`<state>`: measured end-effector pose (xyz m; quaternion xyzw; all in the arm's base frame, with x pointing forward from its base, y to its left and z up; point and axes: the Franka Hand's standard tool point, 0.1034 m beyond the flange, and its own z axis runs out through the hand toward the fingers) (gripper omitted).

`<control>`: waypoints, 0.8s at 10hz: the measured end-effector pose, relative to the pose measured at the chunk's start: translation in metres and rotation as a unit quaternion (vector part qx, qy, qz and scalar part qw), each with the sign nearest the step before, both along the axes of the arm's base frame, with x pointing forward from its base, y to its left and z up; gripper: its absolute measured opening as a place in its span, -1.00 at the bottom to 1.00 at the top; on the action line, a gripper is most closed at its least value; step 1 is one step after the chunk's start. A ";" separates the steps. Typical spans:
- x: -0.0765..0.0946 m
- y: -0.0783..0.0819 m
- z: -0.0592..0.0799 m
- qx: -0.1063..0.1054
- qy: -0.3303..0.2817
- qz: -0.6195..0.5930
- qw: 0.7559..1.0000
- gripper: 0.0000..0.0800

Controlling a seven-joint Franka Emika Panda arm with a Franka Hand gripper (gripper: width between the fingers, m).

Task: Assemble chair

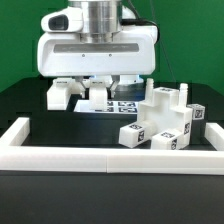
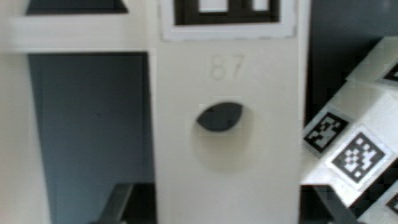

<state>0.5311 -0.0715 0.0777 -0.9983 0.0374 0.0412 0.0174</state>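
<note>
Chair parts (image 1: 165, 120) look blocky, white, tagged; claw (image 1: 98, 86) straddles 1 holed panel (image 2: 214, 150), grip closed.

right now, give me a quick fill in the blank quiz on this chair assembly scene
1. The table surface is ___.
2. Most chair parts cluster at the exterior view's ___.
3. The dark hole in the wrist view's white part is ___ in shape.
Missing words: black; right; round.
</note>
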 end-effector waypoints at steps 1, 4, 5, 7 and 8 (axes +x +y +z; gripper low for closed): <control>-0.002 0.000 0.002 -0.001 0.002 -0.034 0.999 -0.28; -0.002 0.010 0.019 -0.002 0.004 -0.171 0.985 -0.28; 0.000 0.015 0.024 -0.002 0.007 -0.201 0.980 -0.28; 0.000 0.018 0.024 -0.004 0.011 -0.264 0.964 -0.28; 0.000 0.018 0.023 -0.006 0.013 -0.285 0.958 -0.28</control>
